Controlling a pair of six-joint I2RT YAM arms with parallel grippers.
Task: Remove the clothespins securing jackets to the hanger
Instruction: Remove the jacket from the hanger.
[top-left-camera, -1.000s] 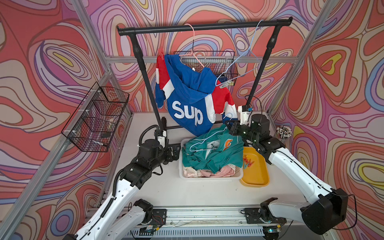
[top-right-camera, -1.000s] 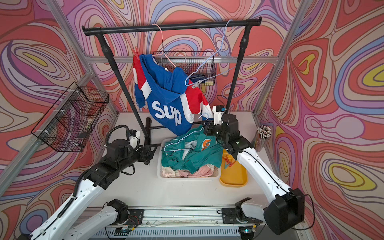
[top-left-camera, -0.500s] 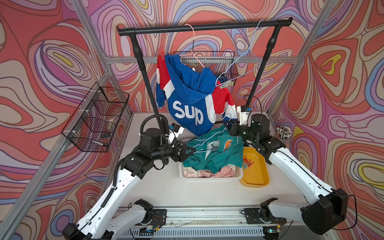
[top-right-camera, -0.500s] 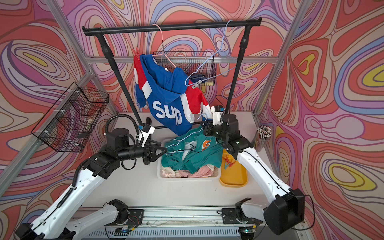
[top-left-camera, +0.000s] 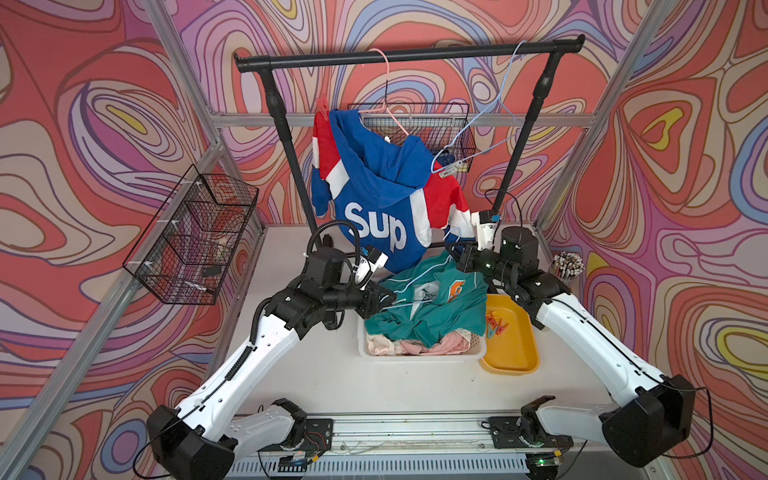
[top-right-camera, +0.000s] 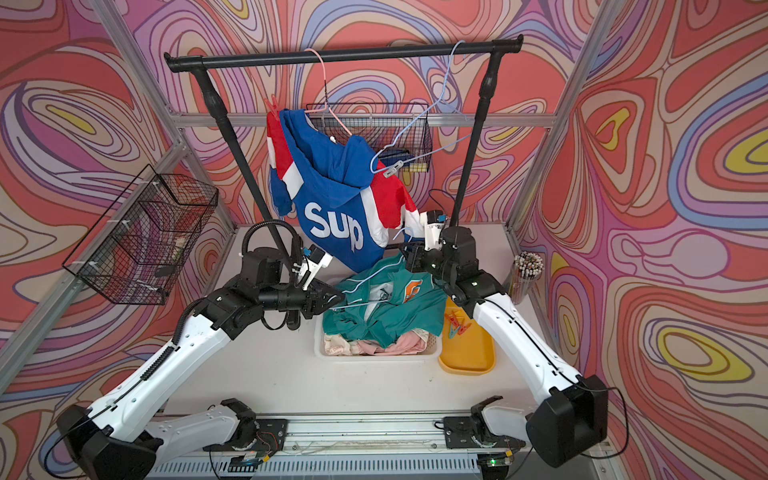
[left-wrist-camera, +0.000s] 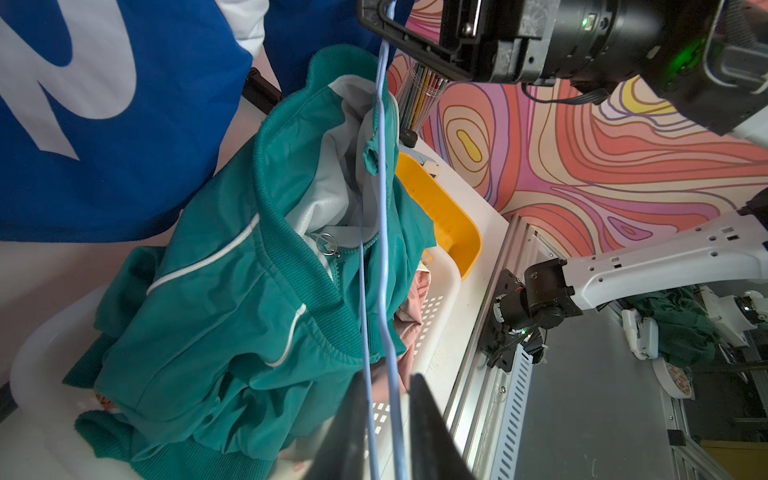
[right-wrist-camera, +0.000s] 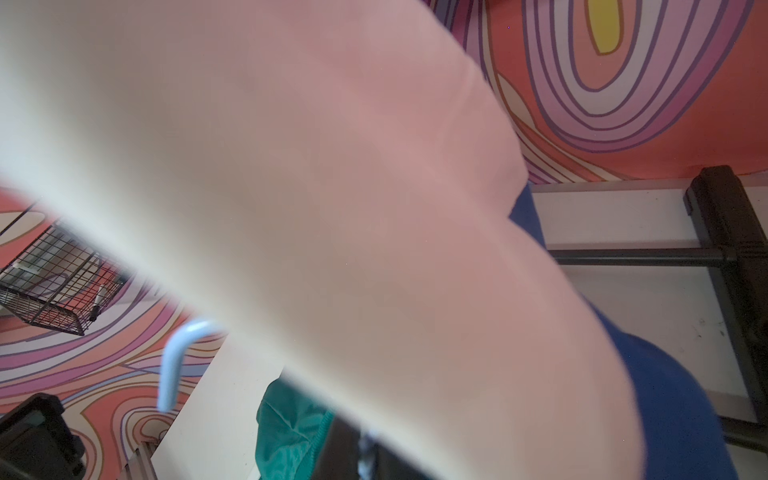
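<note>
both top views hang high at the front above the arm bases, looking down and back over the whole desk toward the clothes rail, and they share nearly everything bar a small sideways shift. the left wrist cam sits close over the teal jacket in the white basket, looking along the pale blue hanger toward the right arm, all stuff the top views catch too. the right wrist cam is jammed against blurry pale fabric, so only scraps of wall and desk peek round it.
</note>
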